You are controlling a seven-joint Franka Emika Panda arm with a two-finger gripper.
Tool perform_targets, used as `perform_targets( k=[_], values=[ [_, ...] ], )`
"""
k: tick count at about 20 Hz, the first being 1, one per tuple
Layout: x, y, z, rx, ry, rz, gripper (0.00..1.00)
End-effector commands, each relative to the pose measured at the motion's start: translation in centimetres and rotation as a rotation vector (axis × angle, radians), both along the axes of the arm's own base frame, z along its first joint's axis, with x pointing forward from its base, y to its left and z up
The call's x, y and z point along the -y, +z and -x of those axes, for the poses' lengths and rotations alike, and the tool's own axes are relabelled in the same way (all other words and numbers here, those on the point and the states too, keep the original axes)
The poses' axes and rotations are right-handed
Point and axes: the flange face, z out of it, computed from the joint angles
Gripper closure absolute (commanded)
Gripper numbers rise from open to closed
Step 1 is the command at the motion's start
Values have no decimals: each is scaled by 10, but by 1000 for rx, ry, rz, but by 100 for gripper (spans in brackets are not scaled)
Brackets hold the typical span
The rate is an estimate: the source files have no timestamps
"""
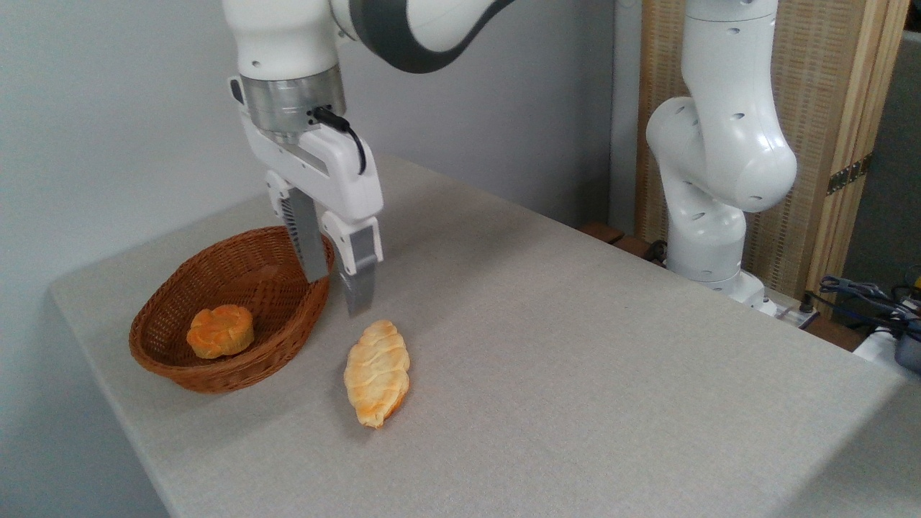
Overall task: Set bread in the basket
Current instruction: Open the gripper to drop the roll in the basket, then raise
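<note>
1. The bread (220, 330), a small round deep-orange bun with a lobed, flower-like scored top, lies inside the basket (288, 327), on its floor toward the front-left end.
2. The basket is an oval of brown woven wicker with sloping sides, far larger than the bun. It stands on the table (575, 345) near the left edge, and the bun is the only thing in it.
3. The gripper (337, 286) hangs above the basket's right rim, pointing straight down. Its two grey fingers (308, 244) stand apart with a clear gap between them, and they hold nothing. The left finger's tip overlaps the rim in the picture; the right finger's tip ends over the table just outside the basket. Whether either touches anything cannot be told.
4. A longer pale-yellow braided loaf (377, 373) lies on the table just to the right of the basket, below the gripper, apart from both.
5. The white arm (719, 144) rises from its base at the table's far right edge and arches over to the gripper.
6. The table has a light grey, cloth-like surface; a pale wall (108, 108) stands behind it, and a slatted wooden screen (827, 86) stands behind the arm's base.
</note>
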Motion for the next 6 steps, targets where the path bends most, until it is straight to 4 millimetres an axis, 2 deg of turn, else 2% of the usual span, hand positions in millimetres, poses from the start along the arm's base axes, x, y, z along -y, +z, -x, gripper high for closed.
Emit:
perform_targets(
  k=[1, 6],
  values=[
    [-18, 5, 7, -9, -48, -8, 0],
    [-18, 4, 8, -20, -42, -9, 0]
  ],
)
